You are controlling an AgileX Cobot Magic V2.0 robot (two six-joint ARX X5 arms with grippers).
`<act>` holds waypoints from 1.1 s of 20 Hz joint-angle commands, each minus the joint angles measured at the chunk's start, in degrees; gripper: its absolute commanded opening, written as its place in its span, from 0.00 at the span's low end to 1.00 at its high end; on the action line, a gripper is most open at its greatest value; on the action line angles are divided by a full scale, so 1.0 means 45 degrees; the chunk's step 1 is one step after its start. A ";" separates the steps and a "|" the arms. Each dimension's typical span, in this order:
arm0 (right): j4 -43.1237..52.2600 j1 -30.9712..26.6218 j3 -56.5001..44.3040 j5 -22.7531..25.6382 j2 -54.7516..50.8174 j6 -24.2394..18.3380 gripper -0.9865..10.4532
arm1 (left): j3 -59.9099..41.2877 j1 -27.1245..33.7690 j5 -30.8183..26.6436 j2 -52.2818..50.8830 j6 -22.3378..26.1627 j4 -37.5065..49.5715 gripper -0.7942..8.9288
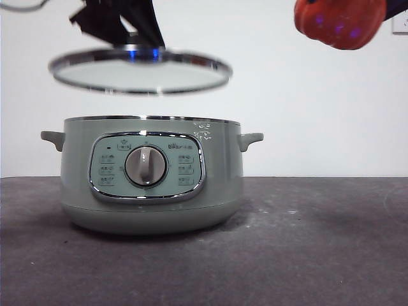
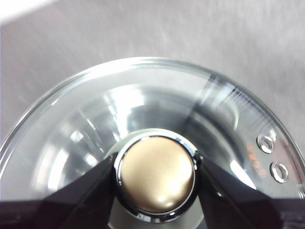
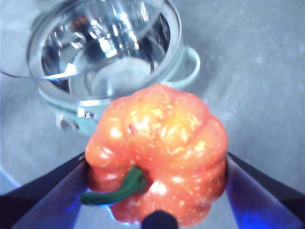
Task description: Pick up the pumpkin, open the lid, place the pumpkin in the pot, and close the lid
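The sage-green pot [image 1: 150, 175] stands on the dark table, open, its button panel and dial facing me. My left gripper [image 2: 156, 174] is shut on the lid's knob [image 2: 156, 172] and holds the glass lid [image 1: 140, 71] tilted in the air above the pot, shifted a little left. In the front view this gripper [image 1: 131, 35] comes down from the top left. My right gripper [image 3: 157, 171] is shut on the orange pumpkin [image 3: 159, 157], green stem towards the camera. The pumpkin [image 1: 341, 22] hangs high at the top right, clear of the pot [image 3: 143, 71] and the lid [image 3: 81, 43].
The dark grey tabletop [image 1: 319, 242] stretches to the right of the pot and in front of it. A plain white wall [image 1: 287, 102] stands behind. A wall socket's edge [image 1: 400, 24] shows at the far right.
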 commanded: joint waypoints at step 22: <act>0.2419 0.2025 0.7932 -0.0986 1.1633 -0.1783 0.08 | 0.3254 0.1025 -0.1039 -0.6732 0.0058 -0.6445 0.07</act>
